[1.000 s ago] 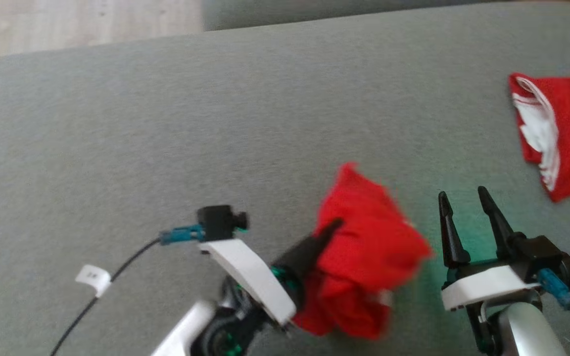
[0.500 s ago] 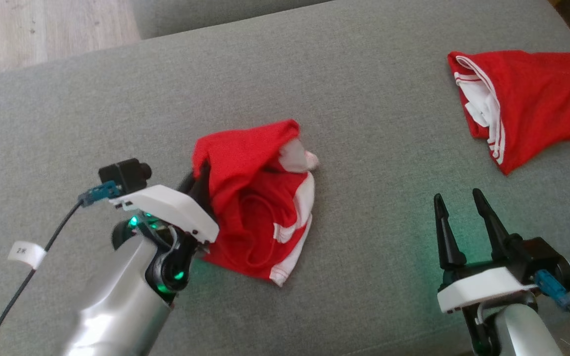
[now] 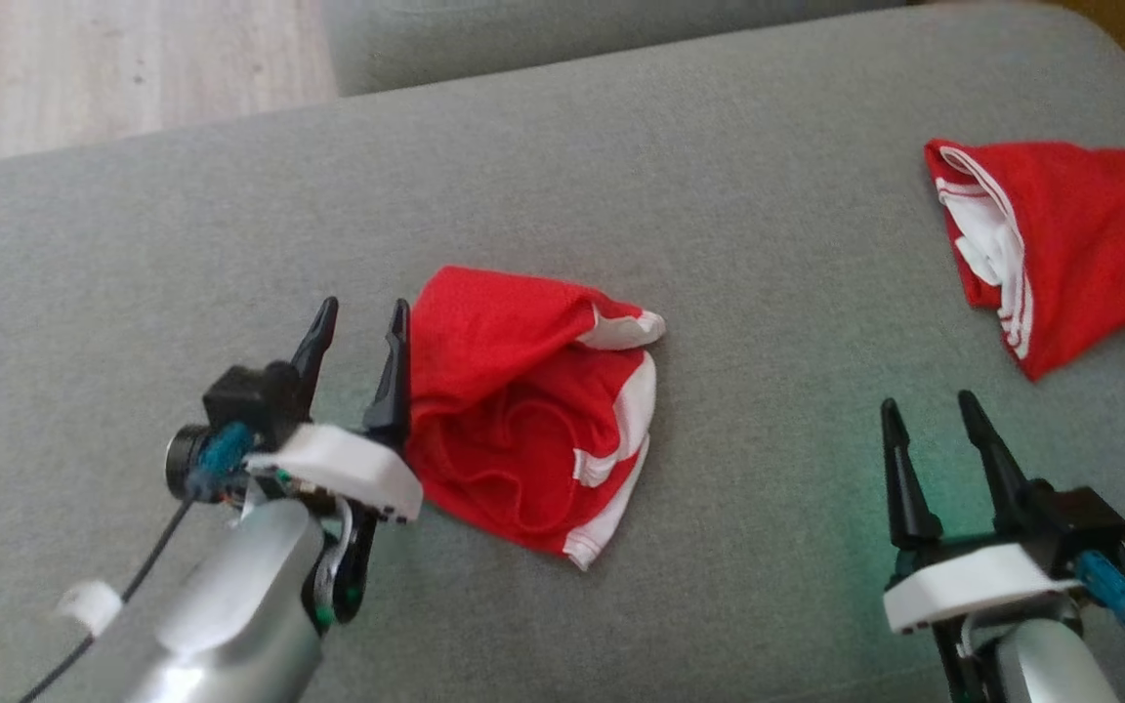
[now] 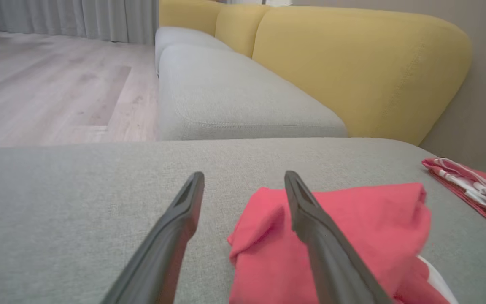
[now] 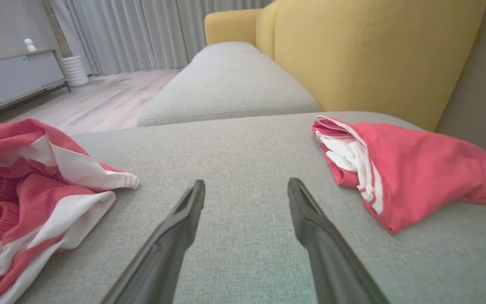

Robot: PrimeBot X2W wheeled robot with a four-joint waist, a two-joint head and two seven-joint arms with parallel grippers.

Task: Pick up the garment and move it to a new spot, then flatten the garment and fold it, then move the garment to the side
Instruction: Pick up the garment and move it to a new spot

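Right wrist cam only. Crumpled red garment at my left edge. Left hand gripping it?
Observer: No. The left hand is open and empty, just left of the red-and-white garment.
Operator: Touching it?
Observer: One finger sits right at the garment's edge; whether it makes contact I cannot tell. The other is over bare grey cushion.
Operator: Garment flat?
Observer: No. The head view shows the whole of it: bunched, with folds in the middle.

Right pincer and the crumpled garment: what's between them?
Bare grey cushion lies between the right pincer and the crumpled garment, with no object on it. The head view shows that stretch; the right wrist view agrees.
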